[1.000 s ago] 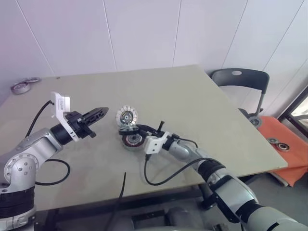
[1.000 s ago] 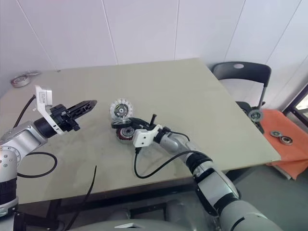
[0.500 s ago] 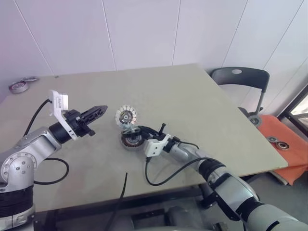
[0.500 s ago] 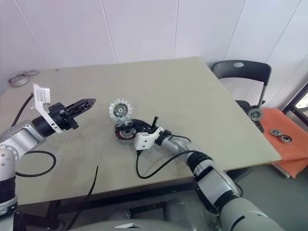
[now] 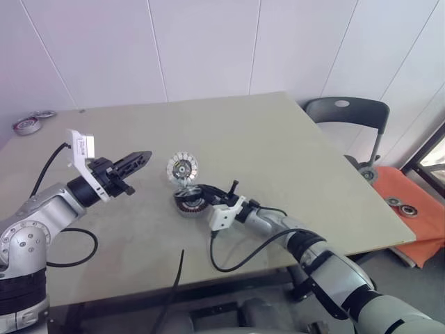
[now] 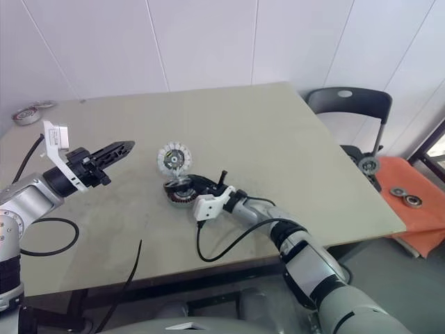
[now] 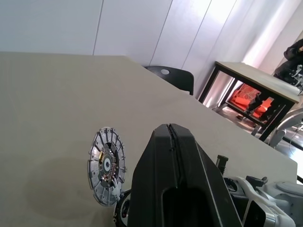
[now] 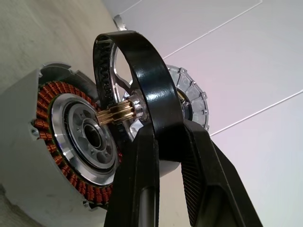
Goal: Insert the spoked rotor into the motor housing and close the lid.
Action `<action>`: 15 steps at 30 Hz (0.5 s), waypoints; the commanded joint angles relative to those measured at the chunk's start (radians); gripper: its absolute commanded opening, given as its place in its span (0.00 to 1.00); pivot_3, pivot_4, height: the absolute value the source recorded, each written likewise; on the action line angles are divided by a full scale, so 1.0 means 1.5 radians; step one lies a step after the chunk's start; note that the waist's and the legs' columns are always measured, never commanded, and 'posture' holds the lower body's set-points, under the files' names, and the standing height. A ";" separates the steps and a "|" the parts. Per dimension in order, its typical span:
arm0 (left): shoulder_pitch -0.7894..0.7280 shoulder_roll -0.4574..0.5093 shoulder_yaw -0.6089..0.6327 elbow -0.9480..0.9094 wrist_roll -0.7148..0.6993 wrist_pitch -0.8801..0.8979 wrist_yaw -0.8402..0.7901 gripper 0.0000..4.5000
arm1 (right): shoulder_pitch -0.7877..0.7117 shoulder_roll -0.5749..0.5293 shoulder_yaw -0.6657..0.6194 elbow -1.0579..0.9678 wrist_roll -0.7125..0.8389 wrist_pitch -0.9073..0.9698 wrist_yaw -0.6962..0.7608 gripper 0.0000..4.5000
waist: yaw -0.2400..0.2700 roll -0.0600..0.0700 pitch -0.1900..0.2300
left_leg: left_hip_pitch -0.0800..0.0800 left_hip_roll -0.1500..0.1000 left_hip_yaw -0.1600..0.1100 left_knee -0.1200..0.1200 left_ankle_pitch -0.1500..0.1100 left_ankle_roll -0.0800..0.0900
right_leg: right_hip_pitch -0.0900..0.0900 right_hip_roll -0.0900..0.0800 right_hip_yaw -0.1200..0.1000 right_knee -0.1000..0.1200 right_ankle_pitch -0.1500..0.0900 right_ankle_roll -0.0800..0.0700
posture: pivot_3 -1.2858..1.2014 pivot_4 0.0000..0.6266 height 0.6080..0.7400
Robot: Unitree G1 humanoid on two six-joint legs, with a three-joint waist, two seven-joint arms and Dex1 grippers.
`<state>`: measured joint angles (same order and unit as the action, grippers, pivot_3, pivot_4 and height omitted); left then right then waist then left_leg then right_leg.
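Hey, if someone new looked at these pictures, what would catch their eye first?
Probably the right hand near the table's middle, gripping a black-rimmed rotor with a brass gear, tilted just above the motor housing with its copper windings. Just beyond stands a silver spoked disc on edge. The left hand, shut and holding nothing, hovers off to the left.

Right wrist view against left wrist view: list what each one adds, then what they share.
Right wrist: the motor housing with its copper windings, and the right tool clamped on a black ring with a brass pinion at its centre. Left wrist: the shut left tool, a black chair, a second table. Both: the upright silver lid and the tabletop.
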<state>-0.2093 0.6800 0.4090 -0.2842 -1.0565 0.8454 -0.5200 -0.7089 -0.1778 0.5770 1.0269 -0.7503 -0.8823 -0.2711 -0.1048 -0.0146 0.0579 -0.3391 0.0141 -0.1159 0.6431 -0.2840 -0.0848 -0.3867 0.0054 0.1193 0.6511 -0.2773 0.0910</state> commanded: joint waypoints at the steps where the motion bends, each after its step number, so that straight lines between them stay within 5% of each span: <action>1: -0.003 -0.002 0.014 -0.018 -0.003 -0.009 0.003 0.00 | -0.020 0.003 0.005 -0.019 -0.009 -0.011 -0.025 0.09 | 0.000 0.000 0.000 | 0.000 0.000 0.000 0.000 0.000 0.000 | 0.000 0.000 0.000 0.000 0.000 0.000 | 0.52 0.00 1.00; 15: 0.008 -0.015 0.013 -0.031 -0.001 -0.014 0.015 0.00 | -0.033 0.017 0.019 -0.013 -0.031 0.012 -0.069 0.09 | 0.000 0.000 0.000 | 0.000 0.000 0.000 0.000 0.000 0.000 | 0.000 0.000 0.000 0.000 0.000 0.000 | 0.52 0.00 1.00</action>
<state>-0.1922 0.6550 0.4090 -0.2976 -1.0559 0.8412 -0.4982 -0.7181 -0.1656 0.6061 1.0268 -0.7920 -0.8719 -0.3396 -0.1048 -0.0147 0.0580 -0.3392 0.0141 -0.1159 0.6430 -0.2840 -0.0848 -0.3870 0.0054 0.1194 0.6511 -0.2774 0.0910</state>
